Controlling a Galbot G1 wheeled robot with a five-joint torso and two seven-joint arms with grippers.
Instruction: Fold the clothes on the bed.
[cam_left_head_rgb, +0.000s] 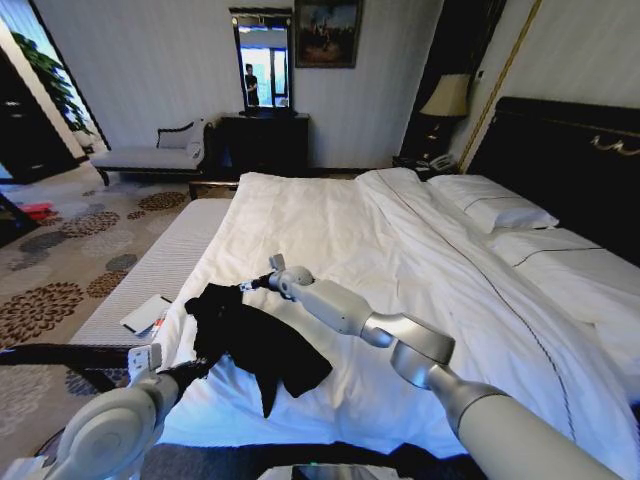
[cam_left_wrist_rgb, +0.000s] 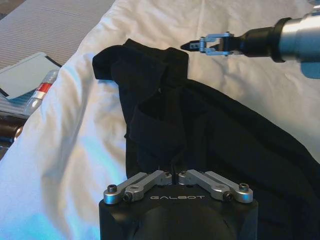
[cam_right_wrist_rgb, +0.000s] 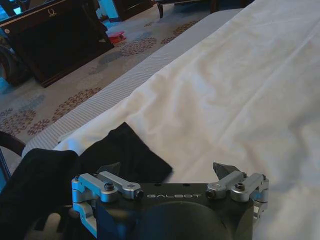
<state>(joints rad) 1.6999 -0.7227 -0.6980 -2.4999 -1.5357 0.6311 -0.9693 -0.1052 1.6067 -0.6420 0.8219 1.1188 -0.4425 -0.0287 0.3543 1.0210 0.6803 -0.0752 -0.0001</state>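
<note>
On the bed (cam_left_head_rgb: 420, 250), the clothes (cam_left_head_rgb: 250, 340) lie crumpled near its left edge. The left gripper (cam_left_wrist_rgb: 177, 175) seems clamped on their hem; the right gripper (cam_left_head_rgb: 243, 288) hovers beside them, fingers apart.

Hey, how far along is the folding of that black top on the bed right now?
Early stage. Done: part of the small black fabric top already lies doubled over on the white duvet of the large bed, though it is crumpled, not neat. In hand: the left gripper is shut on its near edge, while the right gripper, jaws open, sits by the far edge. Left: flattening and finishing the folds.
</note>
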